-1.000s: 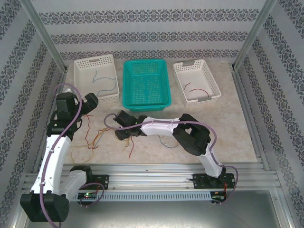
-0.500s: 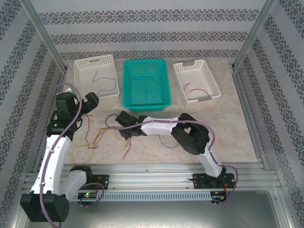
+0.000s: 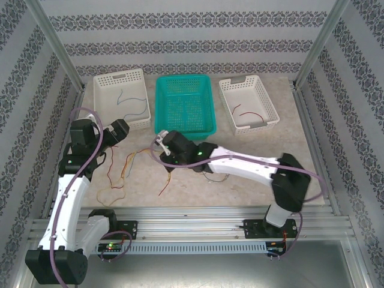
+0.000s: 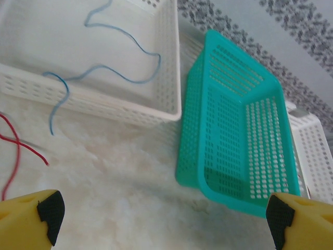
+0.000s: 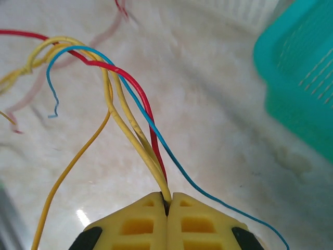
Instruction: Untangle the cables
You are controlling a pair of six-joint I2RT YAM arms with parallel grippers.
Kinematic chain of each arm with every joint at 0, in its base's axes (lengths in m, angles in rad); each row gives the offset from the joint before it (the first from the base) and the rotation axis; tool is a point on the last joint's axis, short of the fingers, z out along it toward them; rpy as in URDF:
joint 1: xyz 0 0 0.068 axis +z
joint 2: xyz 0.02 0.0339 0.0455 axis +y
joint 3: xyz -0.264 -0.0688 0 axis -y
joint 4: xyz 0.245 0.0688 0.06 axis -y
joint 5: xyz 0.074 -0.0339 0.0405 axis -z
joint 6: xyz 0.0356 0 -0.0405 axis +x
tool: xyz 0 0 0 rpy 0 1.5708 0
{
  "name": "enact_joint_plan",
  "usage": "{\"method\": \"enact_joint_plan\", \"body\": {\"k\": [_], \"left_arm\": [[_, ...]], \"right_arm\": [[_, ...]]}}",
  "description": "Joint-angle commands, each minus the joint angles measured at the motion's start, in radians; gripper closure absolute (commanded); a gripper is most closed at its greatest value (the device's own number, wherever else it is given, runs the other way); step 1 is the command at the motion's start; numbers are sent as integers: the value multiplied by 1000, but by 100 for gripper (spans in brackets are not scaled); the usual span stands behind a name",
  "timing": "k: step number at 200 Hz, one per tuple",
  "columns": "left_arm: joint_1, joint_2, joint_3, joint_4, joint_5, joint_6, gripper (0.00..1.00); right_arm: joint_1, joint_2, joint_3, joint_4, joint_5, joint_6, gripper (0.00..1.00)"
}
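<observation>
Several cables [image 5: 118, 70] pinched in right gripper [image 5: 167, 200], which has moved farther, toward the teal basket [image 3: 159, 108], dragging the bundle along. Left gripper [image 4: 162, 211] released, idle. Separation not done.

A: Item: type of place?
B: Robot laboratory cell.
A: Evidence?
B: Aluminium frame post [image 3: 58, 51], patterned backdrop panels [image 3: 192, 36], marble-look tabletop [image 3: 198, 195], slotted rail [image 3: 192, 219] carrying left arm [image 3: 69, 198] and right arm [image 3: 246, 167], bolted side by side.

I can read no writing from here: no label, brand, number or sign on any surface. The wallpaper [image 3: 192, 48] carries only a repeating ornament, and the small lit board [image 3: 114, 245] at the near left is too tiny to read.
</observation>
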Motion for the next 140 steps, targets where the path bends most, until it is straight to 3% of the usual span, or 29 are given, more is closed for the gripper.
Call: {"method": "enact_joint_plan", "body": {"k": [1,65,102,118,140], "left_arm": [[-24,-6,-38,-20,126,-32,0],[-89,-11,-50,-19,337,-52,0],[-155,4,-109,155,437,-139,0],[-192,20,-147,270,457,-192,0],[-248,63,-149,306,450,-183,1]], "right_arm": [[-24,-103,-34,-1,-31,-75,100],[-114,-264,-83,-104,41,-127,100],[-150,-314,-99,-149,134,-131,100],[-170,-333,-109,-151,120,-118,100],[-176,-365,-128,-137,98,-109,100]]}}
